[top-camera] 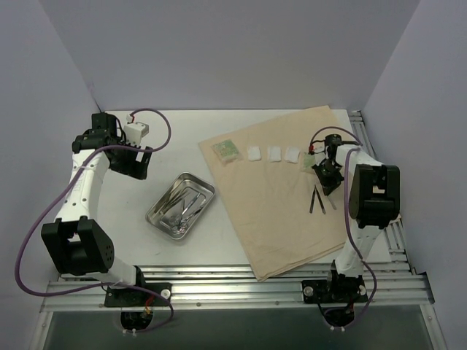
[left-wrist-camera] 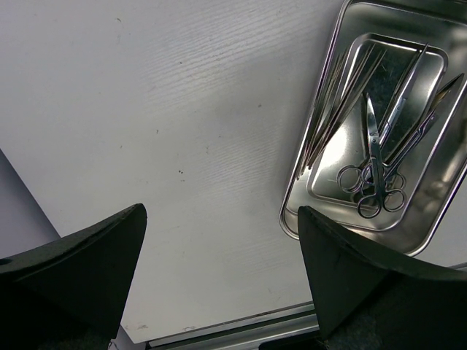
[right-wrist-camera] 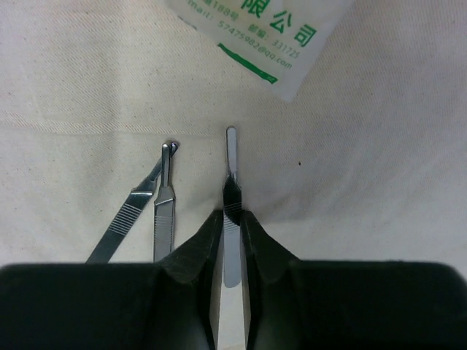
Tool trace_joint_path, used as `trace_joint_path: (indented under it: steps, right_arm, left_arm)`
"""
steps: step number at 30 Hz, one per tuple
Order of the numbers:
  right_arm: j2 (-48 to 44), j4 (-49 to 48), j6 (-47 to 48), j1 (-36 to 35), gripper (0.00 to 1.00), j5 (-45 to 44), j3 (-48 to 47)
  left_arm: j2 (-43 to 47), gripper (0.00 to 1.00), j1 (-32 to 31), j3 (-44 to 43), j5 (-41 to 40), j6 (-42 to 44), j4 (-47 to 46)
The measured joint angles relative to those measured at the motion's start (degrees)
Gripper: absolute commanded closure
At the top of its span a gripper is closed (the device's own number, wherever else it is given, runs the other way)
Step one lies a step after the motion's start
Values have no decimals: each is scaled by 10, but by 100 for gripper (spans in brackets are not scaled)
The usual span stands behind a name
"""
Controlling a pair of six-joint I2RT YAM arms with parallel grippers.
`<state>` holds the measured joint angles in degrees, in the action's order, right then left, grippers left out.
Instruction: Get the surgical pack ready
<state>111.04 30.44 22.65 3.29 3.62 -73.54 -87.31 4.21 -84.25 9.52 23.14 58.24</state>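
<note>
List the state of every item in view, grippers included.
left gripper, open, empty.
right gripper, shut on slim steel instrument.
two scalpel handles, lying flat on cloth.
steel tray, on bare table, holding scissors.
gauze squares, three in a row on cloth.
green packets, flat on cloth.

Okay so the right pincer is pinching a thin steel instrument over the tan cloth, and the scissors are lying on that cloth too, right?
Not quite: the scissors lie in the steel tray, not on the tan cloth, as the left wrist view shows. The right pincer does pinch a thin steel instrument over that cloth.
</note>
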Motion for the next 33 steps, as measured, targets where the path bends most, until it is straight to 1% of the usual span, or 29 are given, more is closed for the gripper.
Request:
trace_joint_path:
  steps: [1,13,17,23,30,33]
  right_arm:
    - [1,2,0,-1,100,0,-2]
    - [-15,7,-4,-4,100,-13,0]
    - [-41,6,-17,-5,100,-19,1]
    - [-122,-5,-29,-7,100,-19,14]
    - [-121,-3,-53,-8,100,-18,14]
    - [-138,-3,-78,-19,100,-10,14]
  left_arm:
    - [0,6,0,0,-1,0,0]
    - [0,6,0,0,-2,0,0]
    - [1,6,0,0,-2,0,0]
    - [1,6,0,0,-3,0,0]
    - [1,6,0,0,-3,0,-1]
    - [1,6,0,0,-6,0,-1]
